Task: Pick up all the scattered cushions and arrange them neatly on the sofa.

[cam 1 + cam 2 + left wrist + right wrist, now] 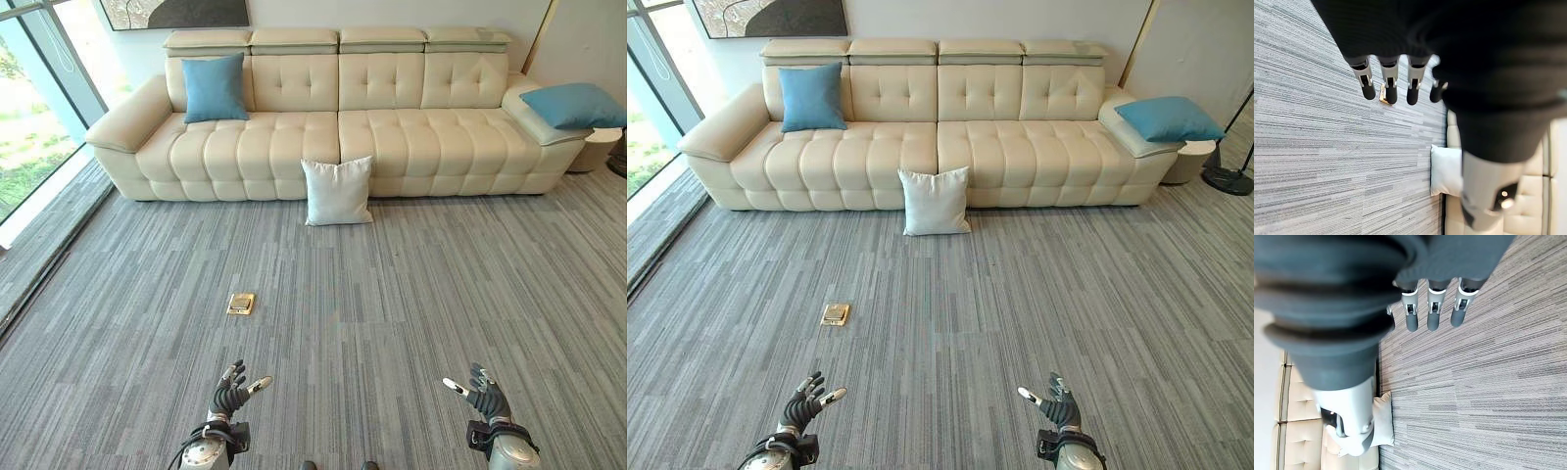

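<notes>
Grey carpet [411, 323] with a brass floor plate [240, 304] separates both empty, loose-fingered hands, left [229, 395] and right [484, 399], from the white cushion [337, 192] leaning against the sofa [294, 147].

White cushion [337, 192]: square, plump, standing upright on the carpet, leaning against the sofa [392, 137] front at its middle seam. Blue cushion [215, 87]: upright on the left seat, propped against the backrest. Second blue cushion [587, 105]: lying flat across the right armrest. Sofa: cream, tufted, at the far wall.
</notes>
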`<state>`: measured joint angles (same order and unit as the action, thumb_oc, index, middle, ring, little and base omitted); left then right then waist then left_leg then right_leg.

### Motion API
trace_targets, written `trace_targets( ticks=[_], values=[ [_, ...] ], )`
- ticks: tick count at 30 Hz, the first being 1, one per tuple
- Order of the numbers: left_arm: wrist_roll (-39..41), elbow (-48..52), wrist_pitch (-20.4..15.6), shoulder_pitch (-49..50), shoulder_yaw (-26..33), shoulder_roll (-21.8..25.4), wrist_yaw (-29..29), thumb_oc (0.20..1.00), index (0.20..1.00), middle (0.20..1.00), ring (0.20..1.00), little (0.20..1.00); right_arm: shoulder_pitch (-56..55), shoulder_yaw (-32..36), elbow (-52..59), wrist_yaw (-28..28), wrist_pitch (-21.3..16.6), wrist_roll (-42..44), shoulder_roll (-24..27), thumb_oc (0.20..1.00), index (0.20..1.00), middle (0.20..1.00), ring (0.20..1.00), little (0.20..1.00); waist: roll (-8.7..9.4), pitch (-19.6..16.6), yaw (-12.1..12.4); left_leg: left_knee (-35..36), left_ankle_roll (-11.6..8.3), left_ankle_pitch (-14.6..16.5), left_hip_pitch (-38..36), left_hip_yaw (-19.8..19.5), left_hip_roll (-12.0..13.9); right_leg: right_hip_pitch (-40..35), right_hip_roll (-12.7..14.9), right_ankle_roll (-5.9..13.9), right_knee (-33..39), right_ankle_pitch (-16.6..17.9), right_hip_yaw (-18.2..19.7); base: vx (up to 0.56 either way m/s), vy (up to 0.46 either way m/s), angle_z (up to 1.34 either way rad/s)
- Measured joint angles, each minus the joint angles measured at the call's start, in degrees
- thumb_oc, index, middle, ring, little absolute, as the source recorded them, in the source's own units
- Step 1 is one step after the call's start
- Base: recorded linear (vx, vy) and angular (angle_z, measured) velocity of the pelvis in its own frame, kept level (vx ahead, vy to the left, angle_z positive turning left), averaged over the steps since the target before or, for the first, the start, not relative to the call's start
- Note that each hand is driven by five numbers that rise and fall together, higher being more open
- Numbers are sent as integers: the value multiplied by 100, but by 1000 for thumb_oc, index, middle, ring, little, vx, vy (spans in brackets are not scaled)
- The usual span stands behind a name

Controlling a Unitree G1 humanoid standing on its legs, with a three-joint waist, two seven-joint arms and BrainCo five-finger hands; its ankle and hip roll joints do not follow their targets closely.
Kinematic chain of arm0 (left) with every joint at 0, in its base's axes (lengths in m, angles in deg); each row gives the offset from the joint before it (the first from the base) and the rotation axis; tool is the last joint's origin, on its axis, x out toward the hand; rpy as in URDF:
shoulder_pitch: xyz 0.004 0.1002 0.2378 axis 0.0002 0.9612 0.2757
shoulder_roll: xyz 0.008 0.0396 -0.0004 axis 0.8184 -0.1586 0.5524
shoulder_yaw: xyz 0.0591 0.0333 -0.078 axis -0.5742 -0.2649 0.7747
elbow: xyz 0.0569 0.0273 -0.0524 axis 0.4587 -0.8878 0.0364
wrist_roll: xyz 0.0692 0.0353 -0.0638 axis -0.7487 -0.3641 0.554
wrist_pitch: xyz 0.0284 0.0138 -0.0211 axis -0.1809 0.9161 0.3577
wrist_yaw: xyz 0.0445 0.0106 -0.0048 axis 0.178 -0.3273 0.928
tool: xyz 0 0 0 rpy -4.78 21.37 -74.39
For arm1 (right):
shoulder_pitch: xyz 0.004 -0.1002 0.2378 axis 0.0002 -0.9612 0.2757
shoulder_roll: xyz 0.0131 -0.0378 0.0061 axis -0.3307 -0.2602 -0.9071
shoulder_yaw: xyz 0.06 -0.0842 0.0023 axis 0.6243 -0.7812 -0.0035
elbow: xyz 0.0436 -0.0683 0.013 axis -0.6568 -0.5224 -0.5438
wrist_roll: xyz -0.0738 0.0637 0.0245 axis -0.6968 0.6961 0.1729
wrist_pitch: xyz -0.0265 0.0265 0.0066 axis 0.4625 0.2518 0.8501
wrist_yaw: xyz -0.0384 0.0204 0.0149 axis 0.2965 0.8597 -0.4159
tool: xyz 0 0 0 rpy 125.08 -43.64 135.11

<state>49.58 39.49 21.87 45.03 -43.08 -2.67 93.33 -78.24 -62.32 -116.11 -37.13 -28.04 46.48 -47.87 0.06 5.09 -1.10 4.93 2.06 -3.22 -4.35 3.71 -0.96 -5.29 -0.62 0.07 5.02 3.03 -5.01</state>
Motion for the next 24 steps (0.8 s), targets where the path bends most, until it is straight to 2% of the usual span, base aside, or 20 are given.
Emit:
trace_targets(
  ticks=[24],
  values=[
    [2, -26, 12, 122, 2, -38, 148, 1000, 1000, 1000, 1000, 1000, 5, -175, -4, -4, 110, -9, -17, 1000, 1000, 1000, 1000, 1000, 24, 0, 10, 9, -1, 42, -42, -10, -4, -14, 3, 2, 0, 2, -5, 1, 1, 0]
  ],
)
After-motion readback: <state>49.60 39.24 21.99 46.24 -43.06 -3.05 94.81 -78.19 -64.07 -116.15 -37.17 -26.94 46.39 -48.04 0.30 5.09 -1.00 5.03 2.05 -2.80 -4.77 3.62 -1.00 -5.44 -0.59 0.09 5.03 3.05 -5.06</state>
